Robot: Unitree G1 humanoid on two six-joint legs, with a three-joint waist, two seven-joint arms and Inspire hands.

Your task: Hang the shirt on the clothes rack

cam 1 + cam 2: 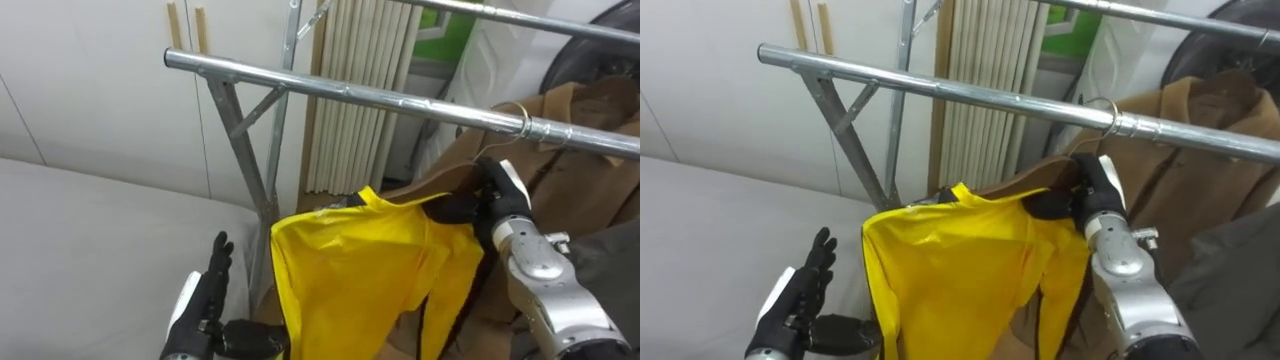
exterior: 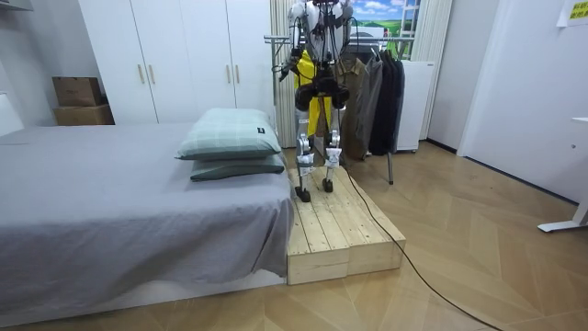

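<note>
The right hand (image 1: 503, 195) curls its fingers round the hanger (image 1: 509, 104) of the yellow shirt (image 1: 360, 260), hook over the metal rail (image 1: 350, 90), and the left hand (image 1: 205, 295) is low, fingers straight.

Grey bed (image 2: 110, 202) at lower left with two stacked pillows (image 2: 230, 142); white wardrobe (image 2: 175, 55) behind; cardboard boxes (image 2: 78, 99) far left; wooden platform (image 2: 340, 230) centre.

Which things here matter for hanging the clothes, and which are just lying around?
For the job: yellow garment, hanger, rail, right hand holding the hanger, left hand open.
Just lying about: brown coat, pillows, cardboard boxes, bed.
</note>
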